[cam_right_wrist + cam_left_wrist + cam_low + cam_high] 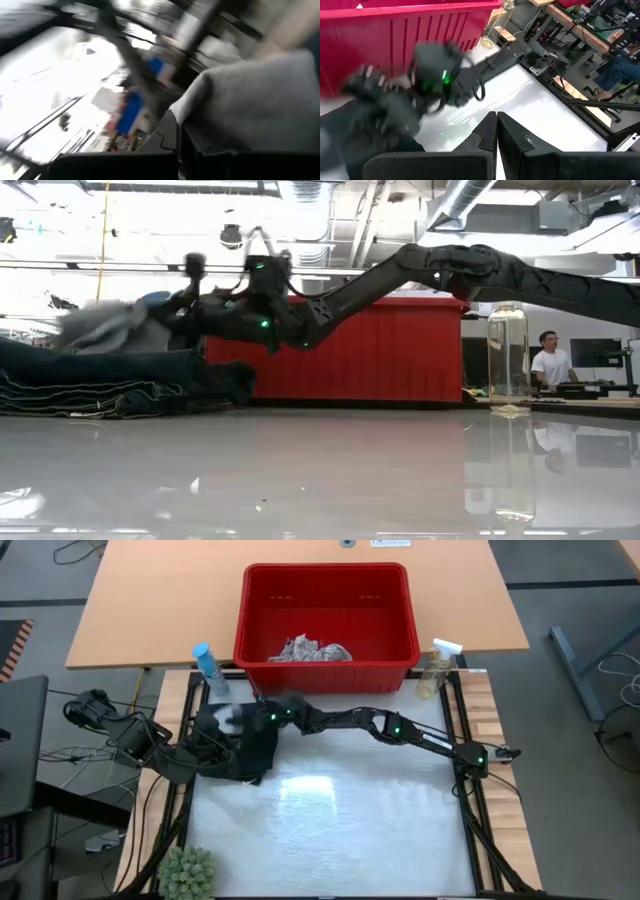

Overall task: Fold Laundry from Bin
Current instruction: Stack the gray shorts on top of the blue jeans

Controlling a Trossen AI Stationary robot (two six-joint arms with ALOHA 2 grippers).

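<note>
One red bin (327, 620) holds one leaf-print cloth (310, 650) just beyond the right gripper (232, 720); two spray bottles, blue (209, 670) and clear (438, 668), flank it, neither label readable. The right gripper is clamped on one grey cloth (260, 95) above dark trousers (110, 385) at the table's (330, 830) left edge; the left gripper (496, 131), fingers together and empty, sits beside them; bare tabletop spreads to its right.

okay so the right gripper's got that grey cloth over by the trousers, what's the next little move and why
Probably lay the grey cloth down on the dark trousers and let go. The right gripper is shut on it, lifted above the dark trousers at the table's left.
</note>
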